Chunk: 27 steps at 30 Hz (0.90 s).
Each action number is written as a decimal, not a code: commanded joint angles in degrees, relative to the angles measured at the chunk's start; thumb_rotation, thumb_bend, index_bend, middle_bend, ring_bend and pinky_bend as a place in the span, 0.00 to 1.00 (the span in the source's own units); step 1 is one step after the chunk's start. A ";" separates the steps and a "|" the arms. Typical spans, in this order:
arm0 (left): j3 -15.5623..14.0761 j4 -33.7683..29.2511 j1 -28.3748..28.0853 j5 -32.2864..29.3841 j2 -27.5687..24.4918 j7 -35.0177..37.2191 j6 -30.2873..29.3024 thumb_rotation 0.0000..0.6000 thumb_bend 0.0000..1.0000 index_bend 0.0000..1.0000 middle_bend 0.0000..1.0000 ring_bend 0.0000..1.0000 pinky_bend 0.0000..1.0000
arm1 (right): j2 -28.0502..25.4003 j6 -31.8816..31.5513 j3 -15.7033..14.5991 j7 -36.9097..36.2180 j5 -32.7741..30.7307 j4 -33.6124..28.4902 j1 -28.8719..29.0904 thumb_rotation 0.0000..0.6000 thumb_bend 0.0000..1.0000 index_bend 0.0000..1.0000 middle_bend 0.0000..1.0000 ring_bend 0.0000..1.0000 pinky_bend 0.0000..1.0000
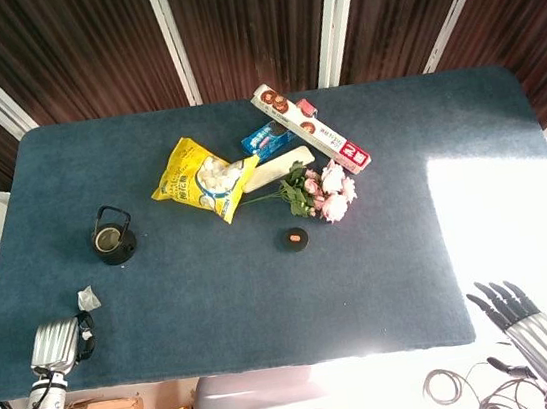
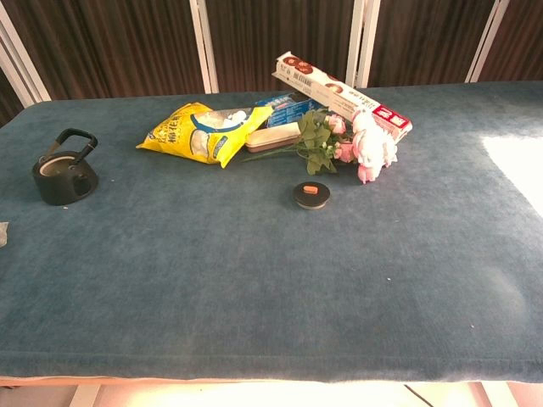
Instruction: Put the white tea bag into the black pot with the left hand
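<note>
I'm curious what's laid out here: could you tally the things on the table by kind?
Tea things: 3 (black pot, white tea bag, round lid)
Food packets: 4 (yellow bag, blue packet, biscuit box, cream packet)
Flowers: 1 (bouquet)
Total: 8

Table (image 1: 265,296): dark blue cloth/felt-like cover, matt, slightly fuzzy nap. Black pot (image 2: 64,178) far left: matt dark body, looks like cast metal, w/ thin loop handle. Yellow snack bag (image 1: 205,178): glossy plastic film, crinkled. Long biscuit box (image 1: 310,127): printed cardboard, smooth, slight sheen. Blue packet (image 1: 267,141) beside it: shiny wrapper. Flowers (image 2: 361,144): pink & white, soft cloth-like petals; real or fake can't tell. Round black lid (image 2: 311,195): smooth, semi-gloss. White tea bag (image 1: 88,297) near left: thin paper-like, crumpled. Left hand (image 1: 55,346) & right hand (image 1: 532,327): silver-grey ribbed shells w/ dark fingertips, metal or plastic can't tell.
</note>
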<state>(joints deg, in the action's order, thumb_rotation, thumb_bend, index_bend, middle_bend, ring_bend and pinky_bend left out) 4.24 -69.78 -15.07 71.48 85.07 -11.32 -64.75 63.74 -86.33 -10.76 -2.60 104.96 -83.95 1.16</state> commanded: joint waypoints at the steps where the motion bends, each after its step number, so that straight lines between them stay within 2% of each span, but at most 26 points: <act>1: -0.04 -0.03 -0.12 -0.29 -0.16 -0.12 0.39 1.00 0.36 0.54 0.98 1.00 1.00 | 0.04 0.10 -0.01 0.14 0.05 -0.10 0.05 1.00 0.11 0.00 0.00 0.00 0.00; 27: -0.04 0.71 -1.22 -3.37 -0.64 -1.43 3.86 1.00 0.38 0.55 0.99 1.00 1.00 | 0.09 0.08 0.10 0.23 -0.25 -0.12 -0.05 1.00 0.11 0.00 0.00 0.00 0.00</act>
<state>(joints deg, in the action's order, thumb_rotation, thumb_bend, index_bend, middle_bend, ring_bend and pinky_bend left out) 4.20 -69.06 -16.29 68.11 84.43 -12.75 -60.88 63.82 -86.25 -10.66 -2.37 104.71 -84.07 1.10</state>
